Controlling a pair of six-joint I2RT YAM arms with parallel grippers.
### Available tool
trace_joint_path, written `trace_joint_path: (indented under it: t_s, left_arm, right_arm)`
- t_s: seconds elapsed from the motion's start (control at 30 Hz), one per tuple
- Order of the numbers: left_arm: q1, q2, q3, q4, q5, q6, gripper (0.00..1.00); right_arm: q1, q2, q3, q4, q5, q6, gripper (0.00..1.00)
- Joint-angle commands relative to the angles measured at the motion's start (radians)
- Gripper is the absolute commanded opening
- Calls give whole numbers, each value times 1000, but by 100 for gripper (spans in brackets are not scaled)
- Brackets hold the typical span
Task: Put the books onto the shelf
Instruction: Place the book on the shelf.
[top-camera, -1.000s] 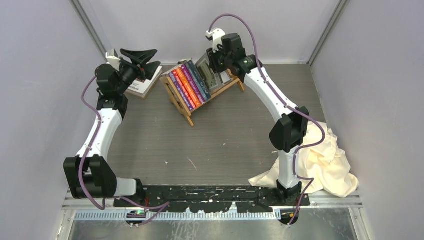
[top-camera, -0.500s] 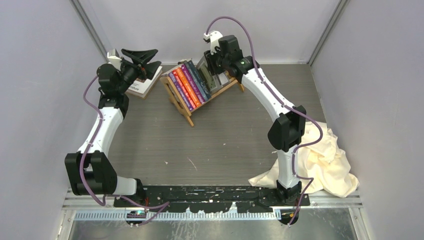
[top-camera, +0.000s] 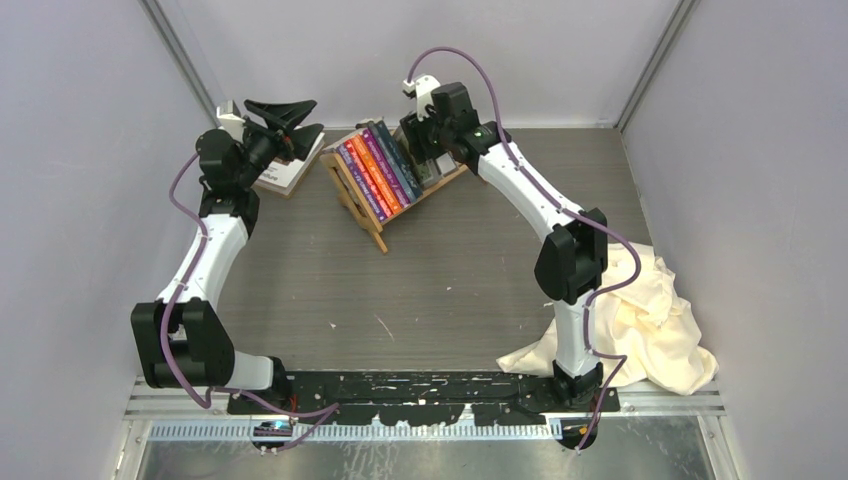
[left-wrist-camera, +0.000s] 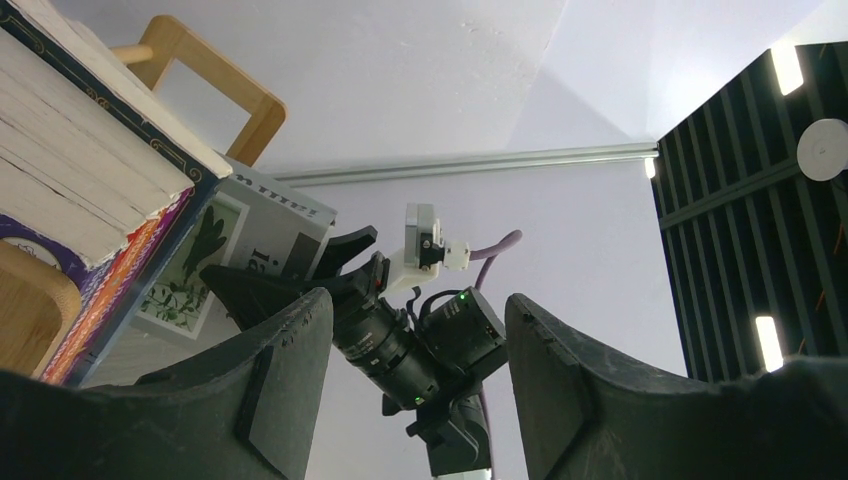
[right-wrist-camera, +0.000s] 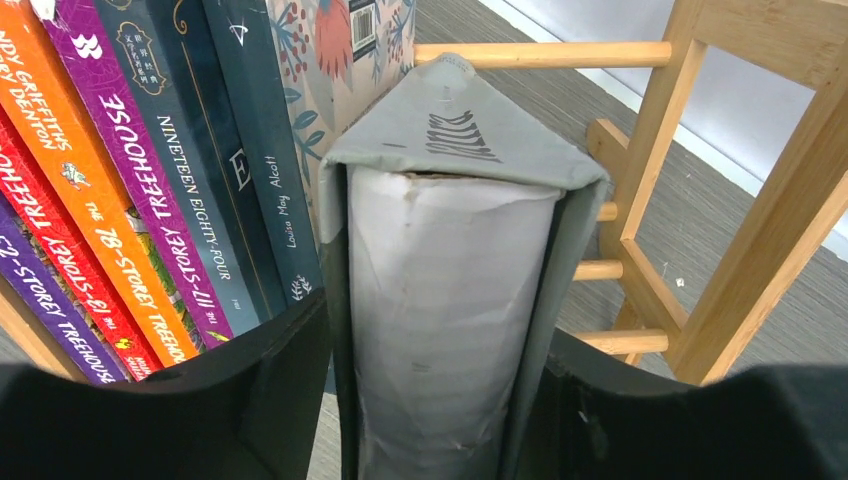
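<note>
The shelf (top-camera: 372, 226) stands at the back middle, holding a row of purple, orange and dark blue books (top-camera: 378, 170). At the row's right end a grey book (right-wrist-camera: 450, 300) stands upright on the slats between the fingers of my right gripper (right-wrist-camera: 435, 400). That gripper's jaws stand open and the book's covers hang loose off its page block. A floral book (right-wrist-camera: 340, 60) leans behind it. My left gripper (top-camera: 302, 118) hovers open and empty over a white book (top-camera: 288, 172) lying flat left of the shelf. It points level over the shelf, toward the right arm.
A cream cloth (top-camera: 655, 320) is heaped at the right, beside the right arm's base. The shelf's wooden end frame (right-wrist-camera: 770, 200) rises just right of the grey book. Grey walls close in at the back and both sides.
The right gripper has moved down with the grey book, and its jaws have widened. The left arm has barely moved.
</note>
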Motion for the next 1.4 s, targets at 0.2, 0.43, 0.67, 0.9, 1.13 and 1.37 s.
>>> trace_joint_path:
  t_s: [0.2, 0.43, 0.67, 0.9, 1.13, 1.37]
  left_arm:
    - [-3, -4, 3, 72, 22, -6, 64]
    - [-3, -13, 8, 65, 18, -7, 64]
    - [-2, -23, 9, 45, 15, 2, 64]
    - [-2, -42, -5, 21, 5, 14, 64]
    - [-3, -56, -21, 14, -3, 16, 64]
    - [-2, -75, -29, -12, -8, 30, 64]
  right_arm:
    - [8, -82, -52, 80, 28, 6, 69]
    - [8, -97, -32, 84, 30, 3, 71]
    - [7, -109, -6, 79, 30, 7, 72]
    - [8, -123, 3, 78, 30, 8, 73]
    - [7, -146, -4, 75, 30, 11, 74]
    - [7, -168, -11, 76, 30, 21, 74]
